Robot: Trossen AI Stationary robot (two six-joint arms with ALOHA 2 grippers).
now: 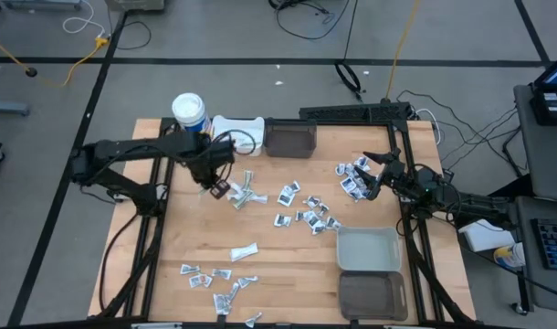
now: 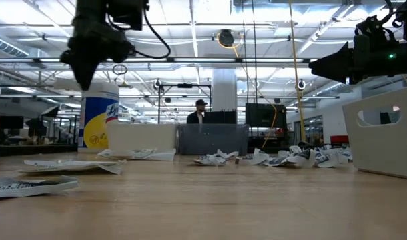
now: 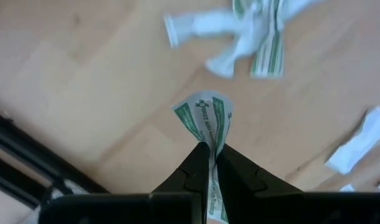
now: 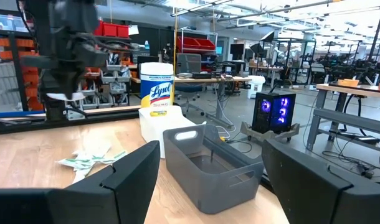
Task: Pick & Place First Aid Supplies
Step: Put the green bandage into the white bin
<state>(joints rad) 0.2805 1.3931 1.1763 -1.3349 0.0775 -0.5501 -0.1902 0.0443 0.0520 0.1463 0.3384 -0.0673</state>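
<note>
My left gripper (image 3: pixel 210 152) hangs above the table's far left part, pointing down, shut on a small white packet with green print (image 3: pixel 205 118). In the high view the gripper (image 1: pixel 215 186) and packet (image 1: pixel 221 191) stand beside a few green-printed packets (image 1: pixel 245 194) lying flat on the wood. More first aid packets lie scattered mid-table (image 1: pixel 306 215), at the right (image 1: pixel 352 178) and near the front left (image 1: pixel 215 279). My right gripper (image 1: pixel 374 169) waits at the right edge, level and open, its fingers (image 4: pixel 134 174) holding nothing. My left gripper pinches the packet between its two fingers, coming from above and pointing down. The free end (image 3: pixel 207 109) juts out beyond the fingertips, curled, while the rest runs back between the fingers (image 3: pixel 216 193). The packet is lifted clear of the table.
A white bin (image 1: pixel 237 131) and a dark bin (image 1: pixel 290 137) stand at the far edge, with a white-and-yellow canister (image 1: pixel 189 111) to their left. A grey bin (image 1: pixel 368 249) and another dark bin (image 1: pixel 373 294) sit at the near right. A person (image 2: pixel 199 112) stands far behind the table.
</note>
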